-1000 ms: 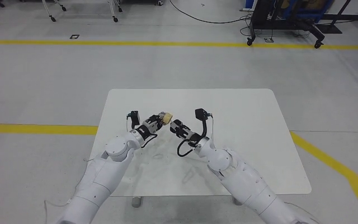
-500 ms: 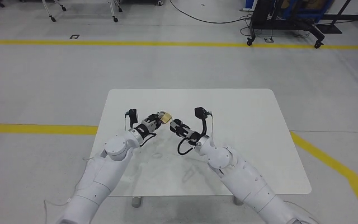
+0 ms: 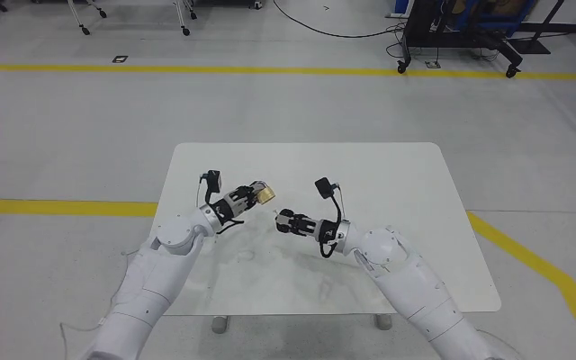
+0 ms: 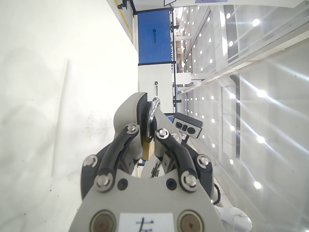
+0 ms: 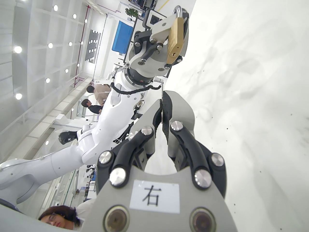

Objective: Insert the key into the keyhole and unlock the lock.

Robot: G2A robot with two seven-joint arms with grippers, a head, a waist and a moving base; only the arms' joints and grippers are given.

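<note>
Table first: white, rounded corners, and both my arms come in over its near edge. My left arm crosses near the left corner. My right arm comes in nearer the middle. The two wrists meet over the left-middle of the top, closer to the left edge than to the right. Most of the room to move is toward the right edge and the far edge, where the white top runs on wide. Dark specks dot the surface under my right wrist.

Left gripper: clamped on the lock, which it holds off the table. The brass body sticks out from the fingers. The shackle is pinched between the fingertips. From my right wrist I see the keyhole at the body's near end, turned toward me.

Right gripper: the ribbed pads are pressed together, closed tight. It hangs over the table near the lock, toward my side of it, with a gap between and nothing touching. The key is too small here. I cannot tell whether it is pinched between those pads.
</note>
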